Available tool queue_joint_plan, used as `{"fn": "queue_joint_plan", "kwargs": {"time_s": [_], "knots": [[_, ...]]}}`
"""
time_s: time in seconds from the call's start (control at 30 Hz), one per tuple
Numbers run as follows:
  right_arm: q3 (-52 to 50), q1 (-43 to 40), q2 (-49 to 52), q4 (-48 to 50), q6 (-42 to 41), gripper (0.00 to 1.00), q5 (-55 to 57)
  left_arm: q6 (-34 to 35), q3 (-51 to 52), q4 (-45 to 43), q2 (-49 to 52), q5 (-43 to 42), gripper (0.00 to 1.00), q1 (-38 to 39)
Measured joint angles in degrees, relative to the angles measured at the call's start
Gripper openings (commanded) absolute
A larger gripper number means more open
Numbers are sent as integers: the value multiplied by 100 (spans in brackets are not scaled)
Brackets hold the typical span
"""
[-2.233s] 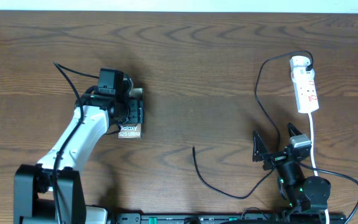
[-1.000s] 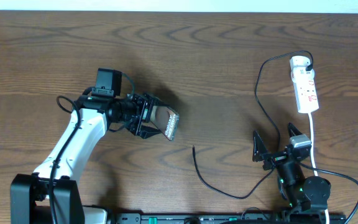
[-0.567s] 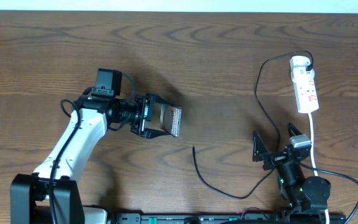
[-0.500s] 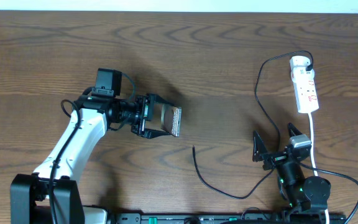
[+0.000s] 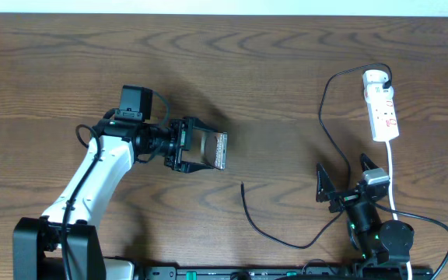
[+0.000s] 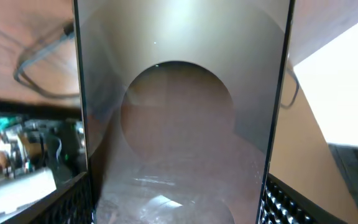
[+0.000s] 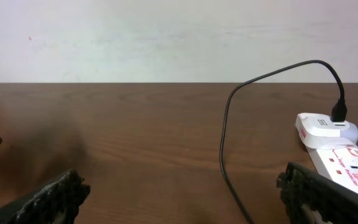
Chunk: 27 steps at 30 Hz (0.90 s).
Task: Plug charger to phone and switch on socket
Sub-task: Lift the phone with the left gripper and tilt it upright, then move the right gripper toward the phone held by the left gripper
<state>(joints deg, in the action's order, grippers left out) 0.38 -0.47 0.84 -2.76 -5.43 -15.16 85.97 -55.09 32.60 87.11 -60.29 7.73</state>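
A dark brown wooden table [image 5: 286, 70] fills almost the whole overhead view, its grain running in long wavy bands from 9 o'clock to 3 o'clock. Along the 12 o'clock edge a thin pale strip [image 5: 224, 6] shows where the tabletop ends. In the right wrist view the table's far edge meets a plain off-white wall [image 7: 166, 37] with a tiny reddish speck [image 7: 30, 38] toward 10 o'clock. The light is soft and even, leaving a mild sheen on the wood and only faint shadows.

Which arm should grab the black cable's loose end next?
Probably the right. Its end effector is open and empty, and it sits nearer the cable. The left end effector is busy, shut on the phone.
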Motion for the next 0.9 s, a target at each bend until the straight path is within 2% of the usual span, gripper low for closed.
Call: {"fn": "queue_joint_plan", "kwargs": {"time_s": [0.23, 0.57, 0.7, 0.9], "knots": [[0, 0, 0, -2, 0, 99, 0, -439, -2, 238, 0, 1611, 7, 0], [0, 0, 0, -2, 0, 99, 0, -789, -2, 1054, 0, 3810, 7, 0], [0, 0, 0, -2, 0, 99, 0, -815, -2, 1198, 0, 4301, 7, 0], [0, 0, 0, 0, 0, 99, -2, -822, -2, 1215, 0, 4564, 7, 0]]}}
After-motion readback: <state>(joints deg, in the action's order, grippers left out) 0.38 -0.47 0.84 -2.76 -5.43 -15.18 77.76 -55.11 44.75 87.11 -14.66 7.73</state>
